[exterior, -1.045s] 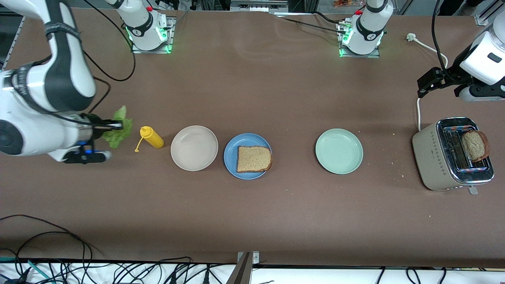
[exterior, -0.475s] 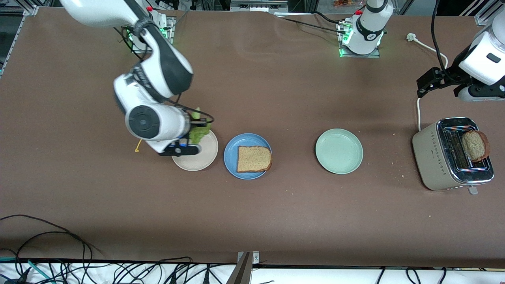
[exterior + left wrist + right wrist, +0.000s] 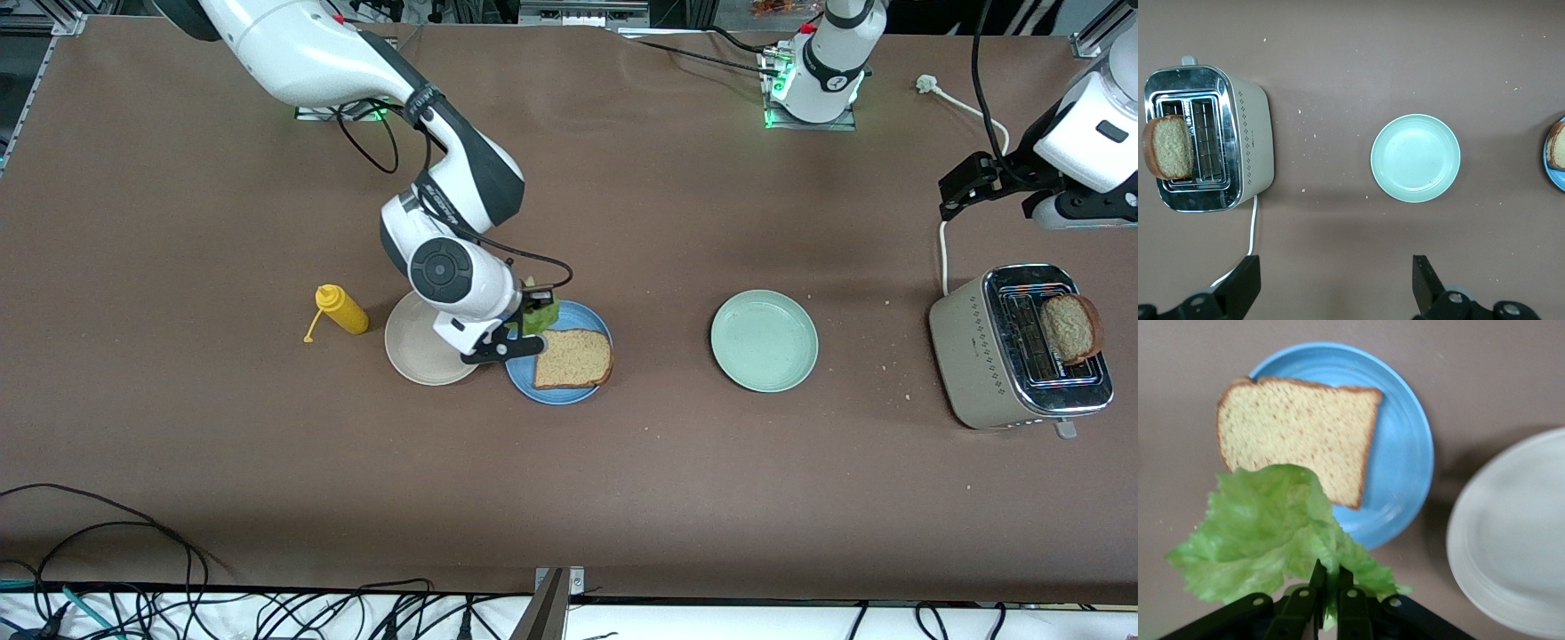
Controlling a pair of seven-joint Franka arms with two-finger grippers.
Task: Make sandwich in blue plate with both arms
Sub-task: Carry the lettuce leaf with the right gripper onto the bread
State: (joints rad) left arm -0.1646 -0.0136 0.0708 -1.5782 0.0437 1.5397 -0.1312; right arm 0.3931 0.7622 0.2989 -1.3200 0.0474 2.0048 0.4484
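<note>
Over round blue plate (image 3: pixel 520 372) rim, your right claw (image 3: pixel 536 307) clenched on ruffled green lettuce leaf (image 3: pixel 1265 530); pale untoasted bread slice (image 3: pixel 573 358) on plate. Left claw (image 3: pixel 1335 290) spread wide, waiting over desk (image 3: pixel 622 462) near beige toaster (image 3: pixel 978 356).

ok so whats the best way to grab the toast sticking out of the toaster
Grip the toast by its raised upper half, coming straight down from above. It stands on edge in one toaster slot, leaning a little, with both flat faces bare above the chrome top. The fingers should close across its thin width, one on each face. The left hand, open over the table beside the toaster, looks best placed.
</note>
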